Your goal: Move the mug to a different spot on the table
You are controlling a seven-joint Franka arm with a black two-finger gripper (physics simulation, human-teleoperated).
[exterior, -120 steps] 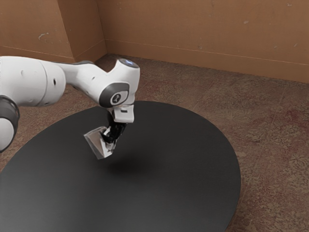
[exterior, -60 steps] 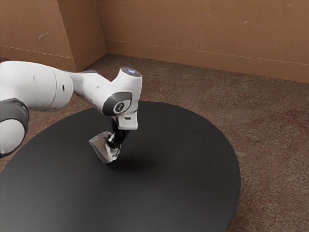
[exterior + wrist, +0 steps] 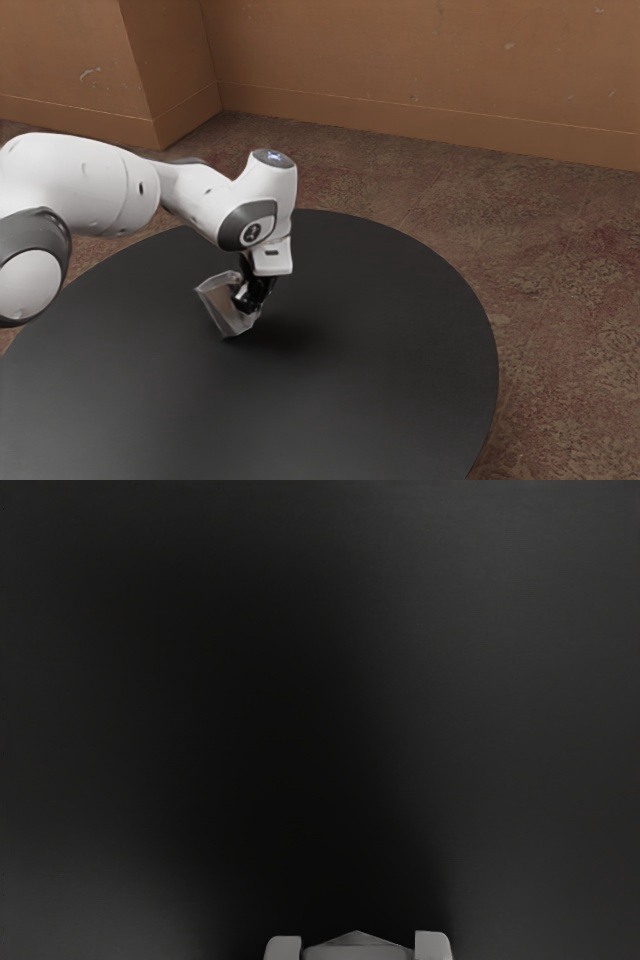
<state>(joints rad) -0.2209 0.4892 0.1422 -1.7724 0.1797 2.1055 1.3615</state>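
The white, seven-joint robot arm (image 3: 120, 190) comes in from the exterior view's left and bends down over the round, matte black table (image 3: 390, 390). Its black two-finger gripper (image 3: 250, 297) points down and slightly toward the exterior view's left. The fingers are clamped on the pale grey, glossy, angular mug (image 3: 224, 305), pinching its wall from two sides near the rim. The mug hangs tilted, with its open top facing up and toward the exterior view's left and its narrower base pointing down at the tabletop. It sits over the left-of-centre part of the table in the exterior view, well in from the edge. Its lowest corner meets a soft dark shadow on the surface, and I cannot tell whether it touches the table or is just above it. In the wrist view the dark tabletop (image 3: 320, 680) lies close under the hand, and a small pale grey piece of the mug (image 3: 355, 944) shows just under the gripper. Around the table lie a mottled brown floor (image 3: 540, 250) and plain tan walls (image 3: 400, 50).
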